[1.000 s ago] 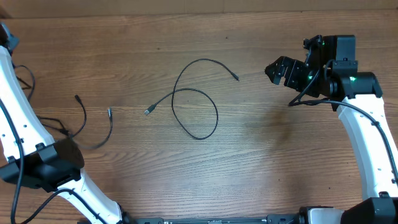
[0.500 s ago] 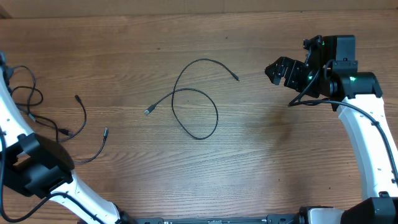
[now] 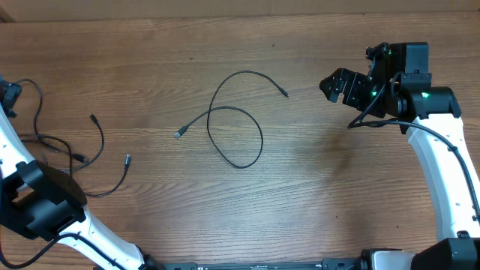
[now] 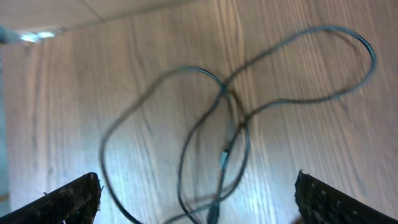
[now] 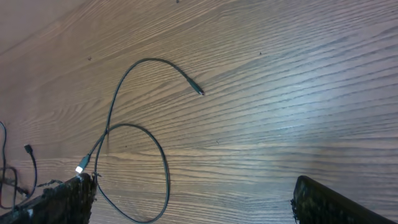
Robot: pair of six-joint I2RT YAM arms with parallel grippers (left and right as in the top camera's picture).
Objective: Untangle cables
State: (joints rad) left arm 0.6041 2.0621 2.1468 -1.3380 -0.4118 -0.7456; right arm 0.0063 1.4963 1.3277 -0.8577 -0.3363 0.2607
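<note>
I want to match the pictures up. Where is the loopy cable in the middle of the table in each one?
Overhead: the loopy cable lies in the centre.
Left wrist: not in it; only other cables show.
Right wrist: it fills the left half.
Shared landmark: its silver plug, also at the lower left in the right wrist view.

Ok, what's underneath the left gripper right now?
Tangled thin black cables on the wooden table, below the open left gripper. Their lower loops run out of the picture.
</note>
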